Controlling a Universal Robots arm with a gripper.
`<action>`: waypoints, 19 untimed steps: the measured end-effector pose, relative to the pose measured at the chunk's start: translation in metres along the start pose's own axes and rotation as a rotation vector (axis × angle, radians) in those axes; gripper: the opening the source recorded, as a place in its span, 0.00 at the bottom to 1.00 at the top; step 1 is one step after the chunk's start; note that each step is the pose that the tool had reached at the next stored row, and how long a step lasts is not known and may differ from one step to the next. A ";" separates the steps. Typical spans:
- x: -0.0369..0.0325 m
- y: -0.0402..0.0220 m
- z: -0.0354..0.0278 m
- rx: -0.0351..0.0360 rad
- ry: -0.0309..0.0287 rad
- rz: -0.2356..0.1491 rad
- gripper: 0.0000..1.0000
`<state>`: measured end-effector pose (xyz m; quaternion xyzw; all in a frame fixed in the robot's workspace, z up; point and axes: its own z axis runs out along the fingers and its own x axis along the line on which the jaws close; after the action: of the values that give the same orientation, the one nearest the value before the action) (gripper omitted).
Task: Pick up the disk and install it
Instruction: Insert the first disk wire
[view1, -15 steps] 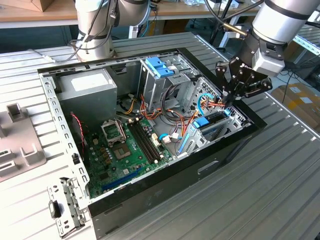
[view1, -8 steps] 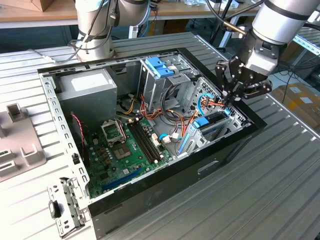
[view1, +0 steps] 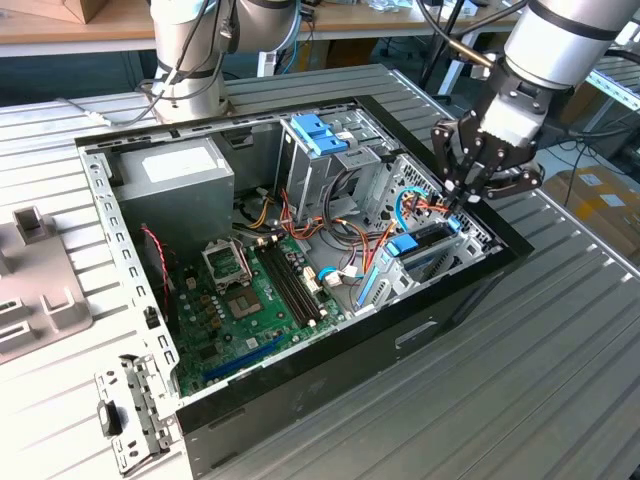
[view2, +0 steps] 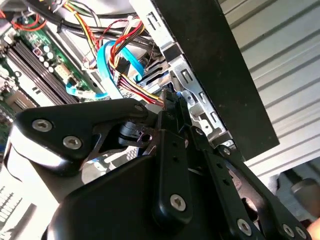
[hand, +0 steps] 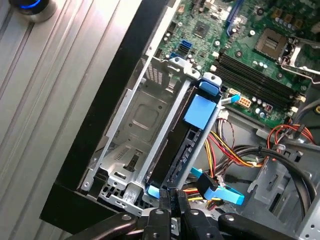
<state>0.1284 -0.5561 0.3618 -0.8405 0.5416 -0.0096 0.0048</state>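
**Disk on edge in the drive cage, fingers at its end**

Ribbed grey metal tabletop (view1: 560, 380) carries the open computer case (view1: 300, 400) I work in. Nearest, my gripper (hand: 170, 202) has its fingers (hand: 165, 200) drawn narrow on the black power-cable connector at the end of the disk (hand: 182, 145), which stands on edge in the cage (hand: 135, 125) at the case's front wall. I judge it dense, stiff and shock-sensitive; the plastic rail is the safe hold. Cables (hand: 225, 150) crowd beside it. Beyond lies the motherboard (hand: 250, 50); a workshop bench is behind.
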 end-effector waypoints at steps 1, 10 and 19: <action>0.0000 0.0000 0.0000 -0.0002 0.0002 0.014 0.17; 0.0000 0.0000 0.0000 -0.0014 0.0023 0.120 0.17; 0.0000 0.0000 0.0001 -0.0025 0.0041 0.219 0.17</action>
<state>0.1284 -0.5561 0.3617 -0.7762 0.6304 -0.0101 0.0037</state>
